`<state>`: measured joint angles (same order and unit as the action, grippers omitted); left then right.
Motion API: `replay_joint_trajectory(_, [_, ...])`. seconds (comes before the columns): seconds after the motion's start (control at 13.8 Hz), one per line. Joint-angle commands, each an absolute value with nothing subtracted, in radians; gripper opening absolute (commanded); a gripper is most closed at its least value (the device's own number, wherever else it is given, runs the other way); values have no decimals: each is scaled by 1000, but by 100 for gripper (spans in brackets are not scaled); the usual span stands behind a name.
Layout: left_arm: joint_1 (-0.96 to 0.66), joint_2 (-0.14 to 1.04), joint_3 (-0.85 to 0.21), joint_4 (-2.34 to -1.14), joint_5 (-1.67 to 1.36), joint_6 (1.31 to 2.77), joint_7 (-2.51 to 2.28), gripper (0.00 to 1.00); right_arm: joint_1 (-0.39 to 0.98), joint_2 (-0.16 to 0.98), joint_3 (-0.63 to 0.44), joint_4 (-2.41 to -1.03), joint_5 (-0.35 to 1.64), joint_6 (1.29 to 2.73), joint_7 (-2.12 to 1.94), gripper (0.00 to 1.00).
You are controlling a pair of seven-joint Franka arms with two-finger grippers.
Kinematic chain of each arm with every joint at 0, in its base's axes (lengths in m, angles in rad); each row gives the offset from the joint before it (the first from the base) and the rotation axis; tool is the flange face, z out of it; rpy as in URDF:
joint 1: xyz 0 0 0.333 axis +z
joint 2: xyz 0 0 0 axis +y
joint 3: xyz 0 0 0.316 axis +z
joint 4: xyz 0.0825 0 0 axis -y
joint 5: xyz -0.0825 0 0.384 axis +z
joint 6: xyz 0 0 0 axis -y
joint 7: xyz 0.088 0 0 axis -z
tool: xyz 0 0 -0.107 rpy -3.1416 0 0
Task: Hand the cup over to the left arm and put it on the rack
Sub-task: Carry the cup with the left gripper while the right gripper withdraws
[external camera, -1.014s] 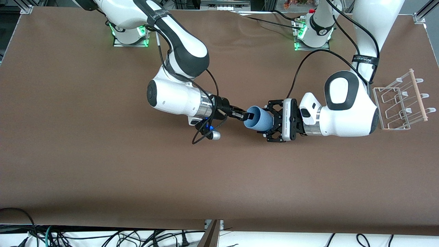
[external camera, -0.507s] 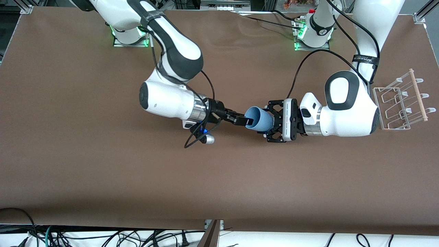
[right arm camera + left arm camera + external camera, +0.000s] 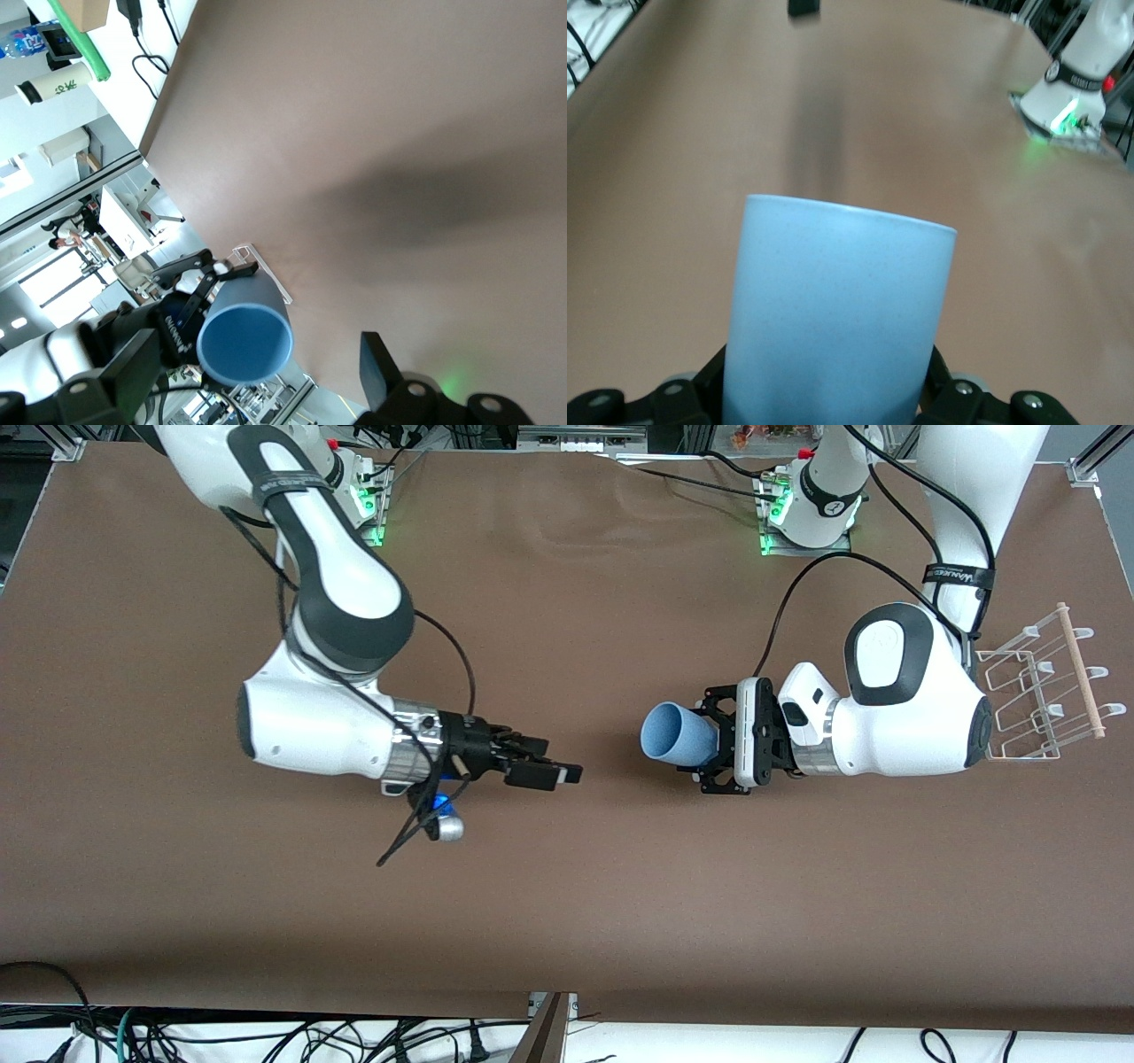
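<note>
Two grippers are on my screens. My left gripper point(image 3: 709, 744) is clamped on the base end of the cup point(image 3: 675, 732), which it holds up over the middle of the table point(image 3: 567, 903) with its open mouth turned toward the right arm's end. On the left wrist view the cup point(image 3: 837, 310) fills the lower middle, with black fingers point(image 3: 957, 398) hugging it on both sides. My right gripper point(image 3: 554, 772) hangs over the table toward the right arm's end, well apart from the cup, fingers spread apart and holding nothing; the right wrist view shows both fingers point(image 3: 376, 367) and the cup's mouth point(image 3: 245, 343) farther off.

I count one cup, one rack point(image 3: 1041, 691) and two arms. The rack stands at the left arm's end of the table, just beside the left arm's elbow, with one wooden dowel point(image 3: 1081, 669) across its pegs.

A second ago my right gripper was pinching the cup's rim while the left one closed round the base. Since then it has let go and drawn back toward its own end, and the left gripper has barely shifted.
</note>
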<state>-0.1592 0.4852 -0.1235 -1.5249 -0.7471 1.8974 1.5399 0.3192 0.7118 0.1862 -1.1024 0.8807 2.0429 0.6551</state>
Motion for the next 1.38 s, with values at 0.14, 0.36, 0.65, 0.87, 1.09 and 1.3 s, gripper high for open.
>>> replay_joint_trajectory(0.14, [-153, 466, -110, -1525, -538, 1887, 1540, 0, 262, 686, 192, -1104, 654, 1906, 617, 100])
replay_joint_trajectory(0.36, [-140, 446, -101, -1525, -375, 1815, 1539, 0, 245, 632, 149, -1129, 501, 1815, 470, 100])
replay_joint_trajectory(0.65, [-126, 442, -72, -1526, -159, 1764, 1534, 0, 227, 534, 52, -1224, 320, 1749, 304, 100])
replay_joint_trajectory(0.87, [-123, 448, -14, -1529, 32, 1743, 1531, 0, 193, 482, 46, -1278, 179, 1736, 293, 100])
replay_joint_trajectory(1.09, [-106, 489, 26, -1526, 159, 1743, 1529, 0, 178, 418, 46, -1325, 17, 1723, 295, 100])
replay_joint_trajectory(1.3, [-103, 489, 41, -1531, 309, 1732, 1451, 0, 144, 325, 46, -1391, -23, 1701, 291, 100])
